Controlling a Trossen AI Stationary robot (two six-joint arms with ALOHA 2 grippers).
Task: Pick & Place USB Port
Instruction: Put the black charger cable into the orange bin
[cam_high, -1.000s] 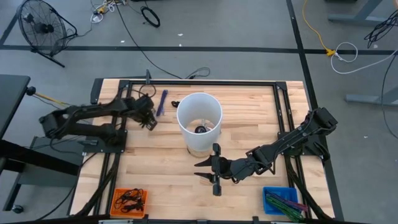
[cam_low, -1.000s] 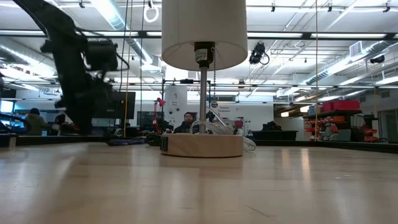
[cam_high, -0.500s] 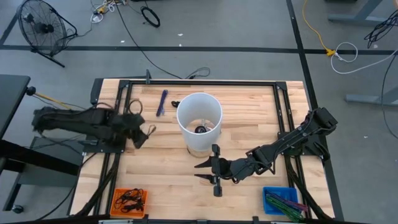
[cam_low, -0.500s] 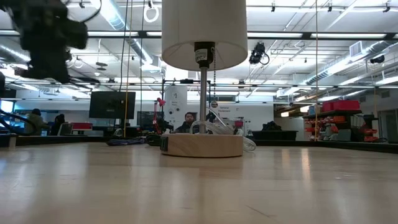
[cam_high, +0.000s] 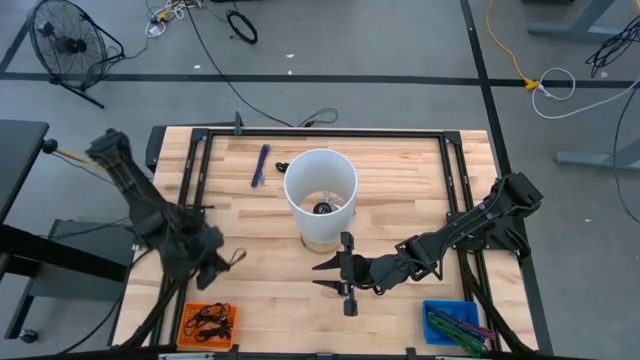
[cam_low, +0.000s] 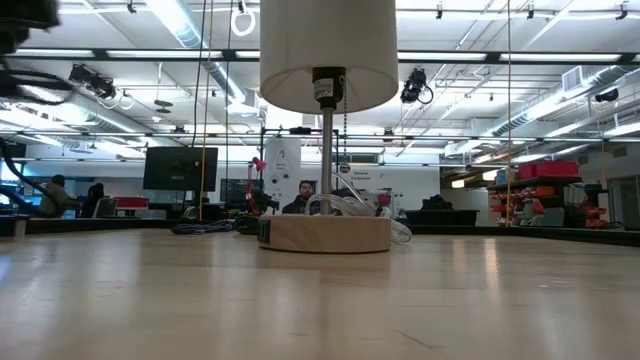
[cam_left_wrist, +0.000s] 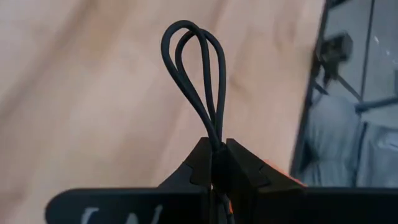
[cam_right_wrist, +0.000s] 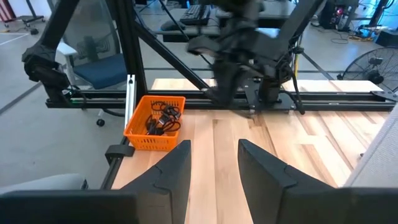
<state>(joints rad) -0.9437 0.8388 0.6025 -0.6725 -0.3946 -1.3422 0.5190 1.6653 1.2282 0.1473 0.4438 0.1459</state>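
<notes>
Cable (cam_left_wrist: 198, 87), black and looped, is being carried in the clamped left claw (cam_high: 222, 262) from beside the lamp (cam_high: 320, 190) toward the orange basket (cam_high: 209, 322); delivery looks near. Right claw (cam_high: 338, 275) is being held half-open, empty, above the bench (cam_high: 400, 180).

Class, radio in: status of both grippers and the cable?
Left gripper shut on black cable loop, near orange basket. Right gripper open, by lamp.

Lamp shade (cam_high: 320, 178) white, base (cam_low: 325, 233) pale wood. Counter (cam_high: 400, 170) light wood planks. Cable loop (cam_left_wrist: 194, 74) black. Basket (cam_high: 208, 322) orange; bin (cam_high: 450, 322) blue. Pen-like item (cam_high: 261, 163) beside lamp blue-purple.
</notes>
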